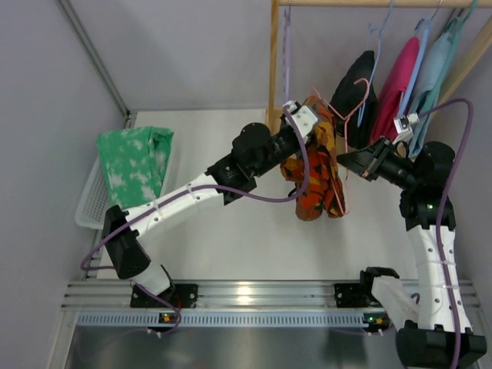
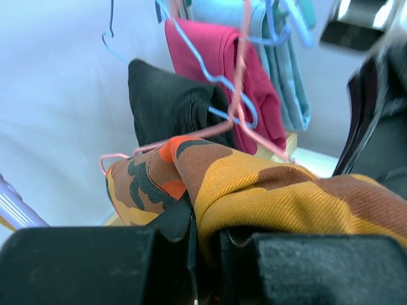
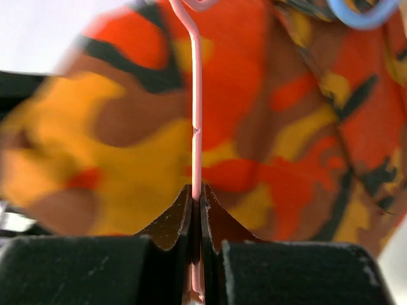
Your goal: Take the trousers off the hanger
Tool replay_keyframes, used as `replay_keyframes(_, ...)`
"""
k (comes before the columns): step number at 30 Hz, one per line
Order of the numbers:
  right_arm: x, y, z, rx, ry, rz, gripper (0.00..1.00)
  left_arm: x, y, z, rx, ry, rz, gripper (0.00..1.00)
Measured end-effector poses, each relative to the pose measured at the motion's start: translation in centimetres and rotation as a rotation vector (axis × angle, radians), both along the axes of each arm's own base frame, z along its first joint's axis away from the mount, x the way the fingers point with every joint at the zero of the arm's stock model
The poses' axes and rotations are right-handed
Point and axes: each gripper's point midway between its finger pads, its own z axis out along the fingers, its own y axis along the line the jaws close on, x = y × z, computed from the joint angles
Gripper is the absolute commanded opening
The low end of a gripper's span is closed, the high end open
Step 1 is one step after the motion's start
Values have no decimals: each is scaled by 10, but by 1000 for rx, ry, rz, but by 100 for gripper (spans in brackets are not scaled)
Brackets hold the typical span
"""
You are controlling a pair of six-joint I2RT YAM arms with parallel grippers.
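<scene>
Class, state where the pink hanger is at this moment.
Top view, right of centre: the pink hanger carries the orange trousers, just left of the black garment, with its wire clamped in the right gripper's shut jaws.

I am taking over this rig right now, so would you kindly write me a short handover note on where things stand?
Left end effector: shut on a fold of the orange camouflage trousers.
Right end effector: shut on the wire of the pink hanger.
Place: the trousers hang bunched between the two arms, in front of the clothes rack, apparently draped on the hanger.
Done: both grips are set.
Left: hang the hanger with the trousers on the rack rail, then let go.
</scene>
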Motion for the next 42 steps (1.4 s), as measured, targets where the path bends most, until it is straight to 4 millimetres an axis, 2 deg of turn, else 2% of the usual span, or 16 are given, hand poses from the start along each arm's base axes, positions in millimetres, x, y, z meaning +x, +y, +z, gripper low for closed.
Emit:
replay_keyframes(7, 5, -13, -54, -56, 65, -67, 0, -8, 5, 53, -62, -24, -18, 0)
replay_keyframes(14, 4, -22, -119, -111, 199, -105, 0, -21, 27, 135, -190, -128, -14, 0)
replay_keyframes(17, 3, -24, -133, -130, 220, -111, 0, -28, 39, 160, -231, -165, -12, 0)
replay_keyframes(20, 3, -26, -139, -143, 225, -116, 0, -39, 51, 173, -252, -184, -24, 0)
replay_keyframes(24, 4, -28, -139, -156, 211, -115, 0, -66, 67, 167, -239, -188, -97, 0)
replay_keyframes(27, 4, -28, -140, -164, 203, -114, 0, -86, 78, 151, -215, -151, -157, 0)
replay_keyframes(30, 4, -29, -140, -180, 188, -109, 0, -97, 88, 135, -182, -87, -178, 0)
replay_keyframes(36, 4, -29, -138, -210, 155, -93, 0, -108, 109, 95, -101, -37, -160, 0)
replay_keyframes(42, 4, -31, -132, -256, 99, -82, 0, -98, 143, 63, -24, -28, -23, 0)
